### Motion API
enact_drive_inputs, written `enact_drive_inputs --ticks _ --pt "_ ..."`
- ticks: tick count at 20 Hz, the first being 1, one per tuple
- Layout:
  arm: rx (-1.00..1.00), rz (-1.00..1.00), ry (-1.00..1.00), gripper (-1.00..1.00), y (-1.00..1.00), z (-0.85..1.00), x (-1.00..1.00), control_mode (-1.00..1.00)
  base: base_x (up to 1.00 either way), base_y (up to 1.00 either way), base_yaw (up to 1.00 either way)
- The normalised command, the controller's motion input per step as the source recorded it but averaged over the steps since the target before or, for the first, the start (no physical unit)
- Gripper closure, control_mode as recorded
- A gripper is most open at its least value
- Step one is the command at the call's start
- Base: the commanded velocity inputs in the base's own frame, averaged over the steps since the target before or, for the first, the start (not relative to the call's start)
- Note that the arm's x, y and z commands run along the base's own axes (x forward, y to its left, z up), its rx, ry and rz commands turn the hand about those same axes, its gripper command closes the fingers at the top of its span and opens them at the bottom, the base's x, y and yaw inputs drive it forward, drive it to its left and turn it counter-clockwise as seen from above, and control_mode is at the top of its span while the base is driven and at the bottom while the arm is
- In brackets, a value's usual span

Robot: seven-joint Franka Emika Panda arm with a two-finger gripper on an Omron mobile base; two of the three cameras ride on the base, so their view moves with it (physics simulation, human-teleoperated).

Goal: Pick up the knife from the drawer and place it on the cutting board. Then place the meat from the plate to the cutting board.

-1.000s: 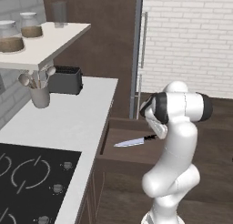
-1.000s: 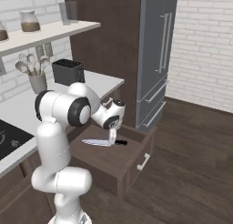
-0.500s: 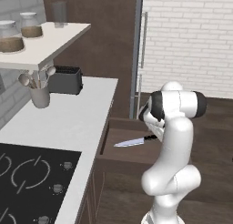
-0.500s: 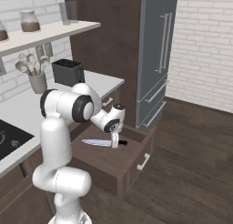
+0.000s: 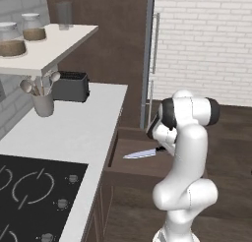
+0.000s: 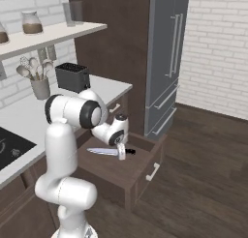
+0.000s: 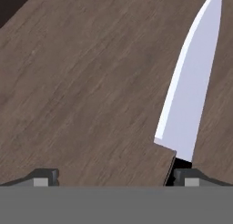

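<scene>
A: Drawer (image 6: 140, 176) pulled out from under the counter (image 5: 74, 133), knife (image 6: 104, 151) lying flat on its floor. Gripper (image 6: 121, 152) low inside the box, right at the handle end.

B: Makes sense. Handle's the graspable part, so the hand comes in there and the blade points off toward the counter side. Jaws?

A: Hand view: fingertips (image 7: 44, 177) spread wide, bare drawer wood between them. Black handle sits by the right tip, not centred. Parted, gripping nothing, as far as I can judge.

B: So likely a sideways correction before any squeeze. What do the base views add?

A: Left base view: knife (image 5: 143, 153) blade in full, pale against dark wood, handle tucked behind the wrist. Right base view: drawer front and pull, toaster (image 6: 72, 76), utensil jar (image 6: 40, 87) on the counter.

B: Cutting board, plate, meat?

A: Can't place them from these.
</scene>
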Motion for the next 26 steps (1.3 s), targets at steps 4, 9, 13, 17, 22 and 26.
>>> enact_drive_inputs --ticks 4,9,13,17,22,26 --pt "-0.08 0.05 0.00 -1.00 0.09 -0.09 0.22 -1.00 0.00 0.00 0.00" --pt "-0.01 0.05 0.00 -1.00 0.02 -0.02 0.36 -1.00 0.00 0.00 0.00" --pt "0.00 0.06 0.00 -1.00 0.00 -0.01 0.25 -1.00 0.00 0.00 0.00" --pt "-0.05 0.10 0.02 -1.00 0.00 -0.32 0.06 -1.00 0.00 0.00 0.00" --pt "-0.08 0.10 0.02 -1.00 0.00 -0.41 0.00 -1.00 0.00 0.00 0.00" --pt "-0.05 0.09 0.00 -1.00 0.00 -0.29 0.01 -1.00 0.00 0.00 0.00"
